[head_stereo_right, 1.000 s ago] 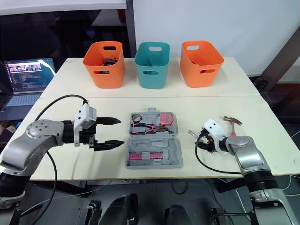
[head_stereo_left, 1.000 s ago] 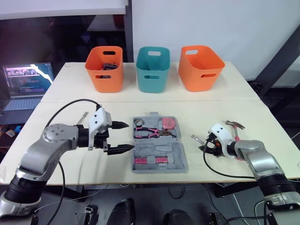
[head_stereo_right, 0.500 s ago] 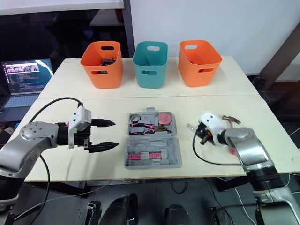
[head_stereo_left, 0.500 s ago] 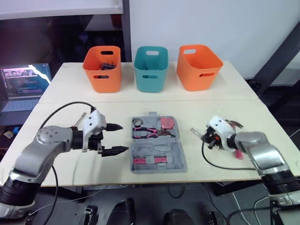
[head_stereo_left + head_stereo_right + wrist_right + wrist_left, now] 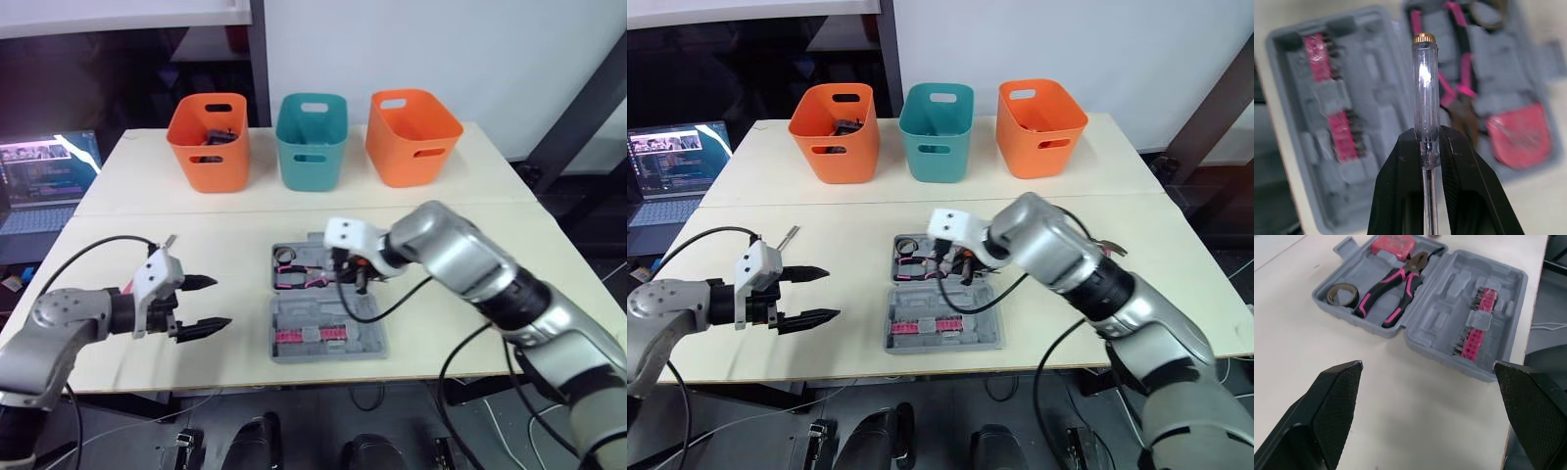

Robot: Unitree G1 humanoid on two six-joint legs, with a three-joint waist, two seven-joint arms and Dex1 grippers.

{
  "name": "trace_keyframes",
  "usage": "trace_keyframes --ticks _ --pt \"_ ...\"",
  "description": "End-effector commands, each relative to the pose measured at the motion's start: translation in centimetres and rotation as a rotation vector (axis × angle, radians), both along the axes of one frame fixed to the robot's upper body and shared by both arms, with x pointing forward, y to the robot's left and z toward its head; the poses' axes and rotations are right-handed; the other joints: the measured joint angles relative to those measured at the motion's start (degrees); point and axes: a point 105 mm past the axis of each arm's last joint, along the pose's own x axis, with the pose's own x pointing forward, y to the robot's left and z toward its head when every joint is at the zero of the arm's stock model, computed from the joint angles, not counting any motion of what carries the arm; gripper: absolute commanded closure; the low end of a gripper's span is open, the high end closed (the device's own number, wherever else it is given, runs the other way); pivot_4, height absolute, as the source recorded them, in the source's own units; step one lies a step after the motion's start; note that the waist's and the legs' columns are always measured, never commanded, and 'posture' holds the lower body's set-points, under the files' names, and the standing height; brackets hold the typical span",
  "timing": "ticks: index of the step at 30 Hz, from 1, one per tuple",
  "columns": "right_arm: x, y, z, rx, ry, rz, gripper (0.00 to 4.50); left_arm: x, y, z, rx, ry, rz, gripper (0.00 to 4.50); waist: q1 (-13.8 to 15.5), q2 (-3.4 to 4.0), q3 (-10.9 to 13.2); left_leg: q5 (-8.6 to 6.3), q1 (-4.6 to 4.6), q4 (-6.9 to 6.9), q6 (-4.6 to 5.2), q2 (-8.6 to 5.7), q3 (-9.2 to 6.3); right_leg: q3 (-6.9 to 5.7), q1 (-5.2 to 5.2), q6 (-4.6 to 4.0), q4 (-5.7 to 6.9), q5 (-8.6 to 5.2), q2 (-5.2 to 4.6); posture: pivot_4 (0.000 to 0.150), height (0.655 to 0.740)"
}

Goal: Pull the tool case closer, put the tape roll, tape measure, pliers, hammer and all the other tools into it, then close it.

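Clear plastic capped in brass, the screwdriver (image 5: 1425,73) sits pinched lengthwise in my right end effector (image 5: 1426,134), directly above the open tool case (image 5: 1440,318), one half of which holds the tape roll (image 5: 1342,296), pliers (image 5: 1393,286) and tape measure (image 5: 1392,244), while my left end effector (image 5: 211,304) hangs spread, off to the case's left.

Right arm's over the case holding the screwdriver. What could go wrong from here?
1. The right gripper pinches the screwdriver low on its smooth clear handle, with most of it standing past the fingertips. It may pivot or slip on contact.
2. It hangs over the tool case close to where the pliers lie. Released there, it may come to rest on them and keep the case from closing.
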Motion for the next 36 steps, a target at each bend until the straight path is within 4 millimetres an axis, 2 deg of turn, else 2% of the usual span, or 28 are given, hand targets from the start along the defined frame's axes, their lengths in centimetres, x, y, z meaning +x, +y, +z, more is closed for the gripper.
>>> trace_keyframes --ticks 1,4,11,20,30,36 --pt "0.2 0.9 -1.4 -0.072 -0.002 0.035 4.5 -0.5 0.4 1.1 0.001 -0.051 0.024 0.0 0.3 0.0 0.0 0.0 -0.01 0.0 0.0 0.0 0.0 0.0 -0.08 0.0 0.02 0.0 0.0 0.15 0.74" --pt "0.9 1.9 -2.4 -0.093 -0.025 0.035 4.5 -1.0 0.4 0.9 0.004 -0.049 0.04 0.0 0.3 -0.01 0.0 0.0 0.0 0.05 0.0 0.0 0.05 0.0 -0.17 0.0 0.04 0.0 -0.01 0.15 0.74" --pt "0.7 2.7 -3.9 -0.127 -0.039 0.096 4.5 -1.9 -0.5 0.8 0.0 -0.047 0.03 0.0 0.3 -0.02 0.0 0.0 0.05 0.13 -0.02 0.0 0.09 0.05 -0.21 0.0 0.22 0.0 -0.03 0.15 0.74" --pt "1.1 4.1 -4.5 -0.115 -0.072 0.124 4.5 -2.0 -1.1 1.0 -0.001 -0.052 0.023 0.0 0.2 -0.02 0.0 0.0 0.09 0.12 -0.03 0.21 0.58 0.16 -0.29 0.0 0.47 0.0 0.01 0.15 0.74" --pt "1.9 4.3 -5.6 -0.132 -0.11 0.148 4.5 -1.8 -1.1 0.8 0.011 -0.048 0.017 0.0 0.2 -0.03 0.0 -0.01 0.22 0.11 -0.03 0.35 0.8 0.23 -0.41 -0.01 0.49 0.0 0.04 0.15 0.74" --pt "2.3 4.9 -4.9 -0.095 -0.141 0.157 4.5 -1.7 -1.2 0.9 0.008 -0.046 0.009 0.0 0.2 -0.03 0.0 -0.01 0.25 0.1 -0.04 0.41 0.86 0.26 -0.4 -0.04 0.5 0.02 0.07 0.15 0.74"
